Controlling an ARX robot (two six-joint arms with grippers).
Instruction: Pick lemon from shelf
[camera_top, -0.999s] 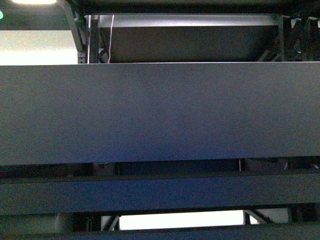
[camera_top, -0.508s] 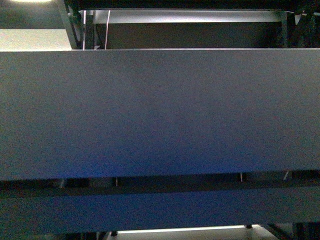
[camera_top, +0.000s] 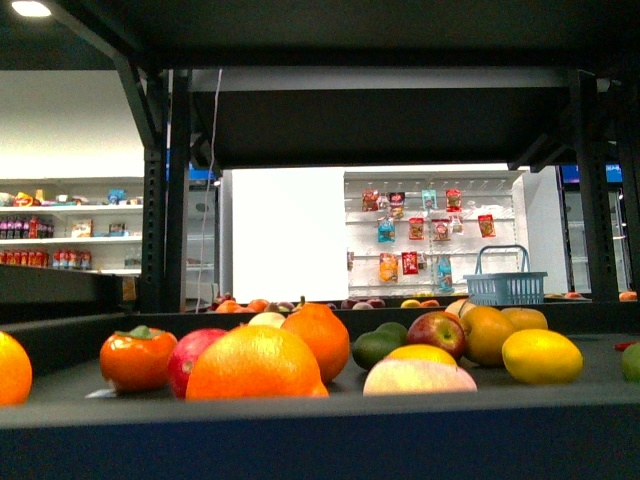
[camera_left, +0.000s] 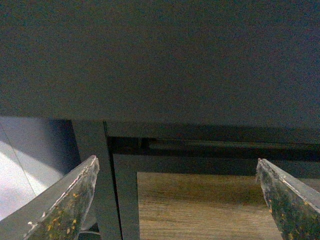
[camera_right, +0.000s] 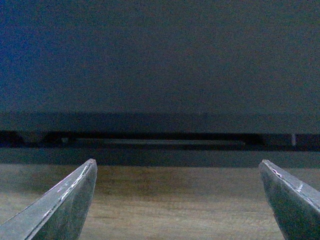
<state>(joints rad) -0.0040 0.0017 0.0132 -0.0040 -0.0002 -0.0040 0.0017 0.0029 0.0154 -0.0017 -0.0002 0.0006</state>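
Lemon (camera_top: 541, 356) lies at the shelf (camera_top: 320, 432) deck's right front, just beside a duller fruit (camera_top: 488, 333). Left fingers (camera_left: 70, 200) and right fingers (camera_right: 65, 200) stand apart, empty, facing the deck edge. Lift the right pair clear first, then reach in level.

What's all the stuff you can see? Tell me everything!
shelf: one, black, fills the front view
lemon: one, yellow, right side of deck
oranges: at least three, orange, left and middle
persimmon: one, orange-red with green top, left
apple: one, red, middle, further back
green fruits: at least three, green, left of apple and at right edge
pale fruit: one, cream-pink, front middle
basket: one, blue, far behind, right
snack packs: many, mixed colours, back wall
left end effector: one, dark, open, empty
right end effector: one, dark, open, empty
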